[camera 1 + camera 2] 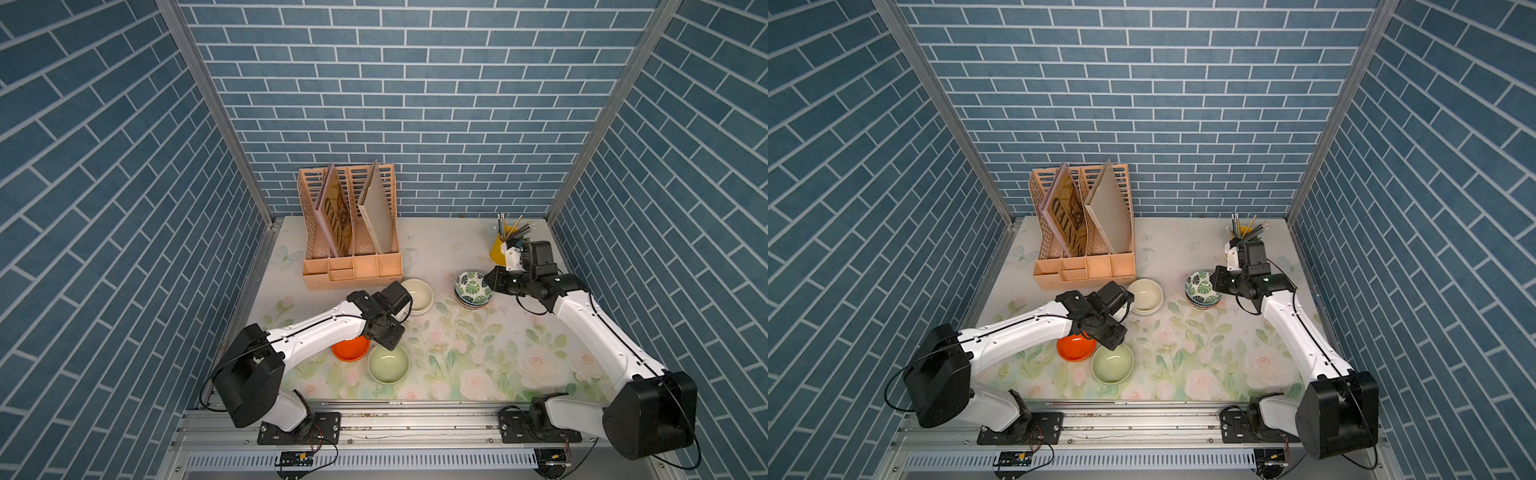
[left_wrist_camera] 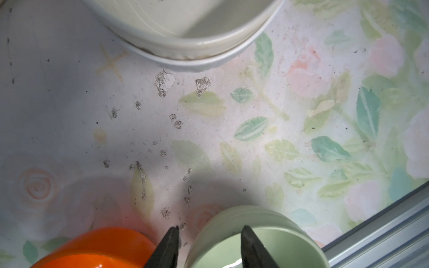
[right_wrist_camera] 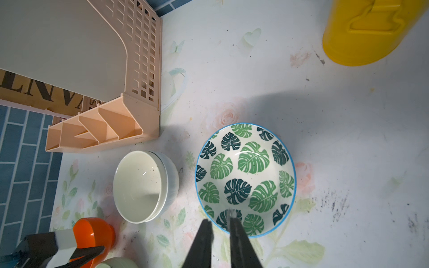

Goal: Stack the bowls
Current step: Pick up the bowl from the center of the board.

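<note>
A pale green bowl (image 1: 388, 363) (image 2: 267, 246) stands near the table's front, with an orange bowl (image 1: 349, 348) (image 2: 92, 248) just to its left. My left gripper (image 2: 209, 228) is open and straddles the green bowl's rim, one finger inside and one outside between the two bowls. A cream bowl nested in a white bowl (image 1: 417, 295) (image 3: 139, 185) sits in front of the organizer. A green-leaf bowl (image 1: 473, 286) (image 3: 246, 176) tops a short stack of patterned bowls (image 1: 473, 306). My right gripper (image 3: 218, 219) is nearly closed above the leaf bowl, holding nothing.
A peach file organizer (image 1: 351, 232) (image 3: 130, 92) holding boards stands at the back. A yellow pencil cup (image 1: 496, 249) (image 3: 362, 30) is behind my right wrist. The metal front rail (image 2: 383, 232) runs close to the green bowl.
</note>
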You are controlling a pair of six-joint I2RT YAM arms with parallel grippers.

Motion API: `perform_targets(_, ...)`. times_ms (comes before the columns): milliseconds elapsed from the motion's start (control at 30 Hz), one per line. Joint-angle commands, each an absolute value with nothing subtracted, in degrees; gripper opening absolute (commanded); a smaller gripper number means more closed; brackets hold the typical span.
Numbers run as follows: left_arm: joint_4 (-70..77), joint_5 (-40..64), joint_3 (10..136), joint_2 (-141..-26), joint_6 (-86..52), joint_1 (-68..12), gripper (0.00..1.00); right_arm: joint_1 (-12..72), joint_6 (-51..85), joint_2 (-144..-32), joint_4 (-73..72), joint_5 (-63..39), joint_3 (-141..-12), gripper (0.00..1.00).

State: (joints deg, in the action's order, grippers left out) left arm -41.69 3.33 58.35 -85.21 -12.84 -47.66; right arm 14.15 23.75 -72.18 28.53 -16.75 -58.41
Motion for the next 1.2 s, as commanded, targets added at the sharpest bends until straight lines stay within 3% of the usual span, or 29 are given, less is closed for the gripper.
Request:
perform_targets(0,-42.1,3.3,57.0,-82.2,-10.6,-48.1,0.48,14.4,23.5,-71.5,27.6,-16.3,-57.5,0.19)
perform_targets(167,-41.6,5.2,56.6,-79.6,-9.6,-48.2,0.45,14.4,23.6,-71.3,27.3,-16.1,-57.3,0.19)
perform_targets(1167,-44.1,3.0,59.6,-90.1,-5.2,-49.1,0.41,14.5,23.6,-71.4,27.2,-16.3,-56.9,0.2)
